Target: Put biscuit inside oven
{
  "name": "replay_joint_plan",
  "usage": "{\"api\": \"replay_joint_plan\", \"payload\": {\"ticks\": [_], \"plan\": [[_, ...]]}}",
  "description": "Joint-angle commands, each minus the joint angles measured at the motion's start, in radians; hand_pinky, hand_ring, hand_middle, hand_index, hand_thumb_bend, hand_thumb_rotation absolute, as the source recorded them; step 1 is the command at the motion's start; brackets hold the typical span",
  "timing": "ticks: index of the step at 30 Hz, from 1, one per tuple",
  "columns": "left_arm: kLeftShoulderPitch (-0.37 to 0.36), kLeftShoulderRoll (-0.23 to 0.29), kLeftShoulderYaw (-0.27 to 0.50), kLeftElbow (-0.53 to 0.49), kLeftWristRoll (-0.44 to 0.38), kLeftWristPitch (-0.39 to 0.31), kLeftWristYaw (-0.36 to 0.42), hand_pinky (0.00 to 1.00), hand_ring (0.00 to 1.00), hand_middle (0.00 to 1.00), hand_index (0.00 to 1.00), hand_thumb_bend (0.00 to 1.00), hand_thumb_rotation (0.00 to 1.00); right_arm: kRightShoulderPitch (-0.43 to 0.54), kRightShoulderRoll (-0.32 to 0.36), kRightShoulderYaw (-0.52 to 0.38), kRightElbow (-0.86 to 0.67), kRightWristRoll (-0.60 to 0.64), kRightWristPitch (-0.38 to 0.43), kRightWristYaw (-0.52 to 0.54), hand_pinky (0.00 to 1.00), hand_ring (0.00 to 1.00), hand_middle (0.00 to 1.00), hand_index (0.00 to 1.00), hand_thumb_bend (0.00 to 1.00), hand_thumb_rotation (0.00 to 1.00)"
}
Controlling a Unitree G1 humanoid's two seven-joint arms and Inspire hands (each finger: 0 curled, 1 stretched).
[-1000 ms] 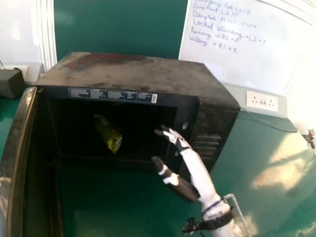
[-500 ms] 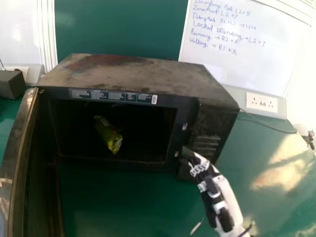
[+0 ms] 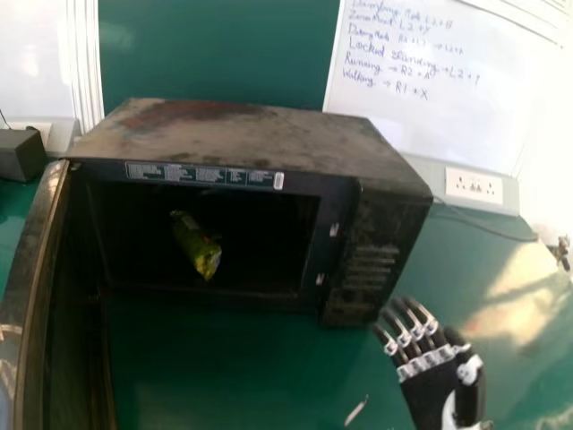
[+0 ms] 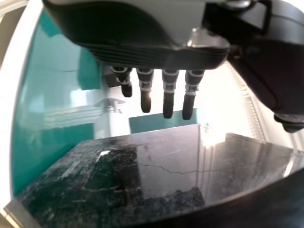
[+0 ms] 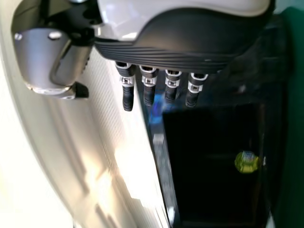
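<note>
Desk [image 3: 233, 376]: green, under the oven.
Oven [image 3: 242, 134]: door open at its left.
Right robot hand [image 3: 430, 367]: outside, near the oven's right front corner, fingers spread, gripping nothing.
Left robot hand [image 4: 156, 54]: fingers straight.
Biscuit [image 3: 197, 246]: inside the oven, leftward of and well apart from the right robot hand.

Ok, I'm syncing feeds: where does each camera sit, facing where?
Head view: on the head, facing forward and down at the oven; right hand shows.
Left wrist view: at that wrist, facing past the left hand over a dark glossy panel.
Right wrist view: at that wrist, facing past the right hand into the oven.
Head and right wrist views share oven, biscuit packet and right hand.
</note>
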State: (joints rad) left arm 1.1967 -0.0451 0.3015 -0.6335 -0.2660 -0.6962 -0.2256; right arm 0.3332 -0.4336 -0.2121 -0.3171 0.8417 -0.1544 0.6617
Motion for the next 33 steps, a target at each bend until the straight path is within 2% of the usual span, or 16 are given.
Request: {"api": "replay_joint_plan", "payload": {"ticks": [1, 4, 7, 11, 14, 16, 20, 22, 27, 30, 33], "plan": [[-0.023, -0.011, 0.029, 0.023, 0.039, -0.038, 0.007, 0.89, 0.93, 0.92, 0.87, 0.94, 0.96, 0.014, -0.007, -0.041, -0.016, 0.067, 0.094, -0.031, 0.97, 1.00, 1.00, 0.92, 0.48, 0.41], [-0.061, -0.010, 0.061, 0.063, 0.088, -0.096, 0.005, 0.88, 0.91, 0.92, 0.87, 0.97, 0.94, 0.036, -0.021, -0.095, -0.051, 0.119, 0.228, -0.116, 0.96, 1.00, 1.00, 0.93, 0.52, 0.39], [-0.098, -0.010, 0.096, 0.115, 0.139, -0.158, 0.009, 0.91, 0.93, 0.94, 0.90, 0.95, 0.95, 0.040, -0.010, -0.140, -0.069, 0.138, 0.312, -0.199, 0.98, 1.00, 1.00, 0.92, 0.60, 0.38], [-0.127, 0.000, 0.124, 0.153, 0.188, -0.209, 0.012, 0.96, 0.95, 0.96, 0.91, 0.95, 0.96, 0.034, 0.000, -0.186, -0.076, 0.138, 0.382, -0.272, 0.98, 1.00, 1.00, 0.89, 0.64, 0.35], [-0.166, 0.004, 0.159, 0.184, 0.239, -0.282, 0.020, 0.98, 0.96, 0.97, 0.91, 0.95, 0.93, 0.026, 0.005, -0.217, -0.076, 0.145, 0.428, -0.315, 0.95, 1.00, 0.98, 0.87, 0.61, 0.30], [-0.187, 0.005, 0.194, 0.198, 0.285, -0.320, 0.029, 0.99, 0.97, 0.98, 0.92, 0.94, 0.93, 0.015, 0.007, -0.232, -0.068, 0.140, 0.447, -0.332, 0.91, 0.97, 0.96, 0.85, 0.62, 0.33], [-0.233, 0.037, 0.205, 0.255, 0.291, -0.407, 0.034, 1.00, 1.00, 1.00, 0.94, 0.92, 0.90, -0.011, 0.018, -0.257, -0.030, 0.146, 0.464, -0.318, 0.85, 0.93, 0.92, 0.81, 0.67, 0.30], [-0.257, 0.048, 0.217, 0.286, 0.300, -0.459, 0.039, 1.00, 1.00, 1.00, 0.95, 0.92, 0.89, -0.028, 0.031, -0.256, -0.011, 0.124, 0.458, -0.321, 0.81, 0.92, 0.91, 0.80, 0.68, 0.32], [-0.365, 0.031, 0.327, 0.380, 0.383, -0.646, 0.062, 1.00, 1.00, 1.00, 0.95, 0.92, 0.88, -0.067, 0.059, -0.259, 0.008, 0.095, 0.473, -0.370, 0.66, 0.90, 0.91, 0.80, 0.67, 0.39], [-0.407, 0.041, 0.347, 0.443, 0.403, -0.718, 0.067, 1.00, 1.00, 1.00, 0.96, 0.92, 0.88, -0.087, 0.064, -0.262, 0.023, 0.082, 0.474, -0.370, 0.67, 0.92, 0.93, 0.79, 0.67, 0.45], [-0.417, 0.055, 0.346, 0.467, 0.412, -0.738, 0.062, 1.00, 1.00, 1.00, 0.95, 0.92, 0.88, -0.112, 0.073, -0.270, 0.037, 0.078, 0.480, -0.391, 0.68, 0.92, 0.92, 0.78, 0.70, 0.45]]}}
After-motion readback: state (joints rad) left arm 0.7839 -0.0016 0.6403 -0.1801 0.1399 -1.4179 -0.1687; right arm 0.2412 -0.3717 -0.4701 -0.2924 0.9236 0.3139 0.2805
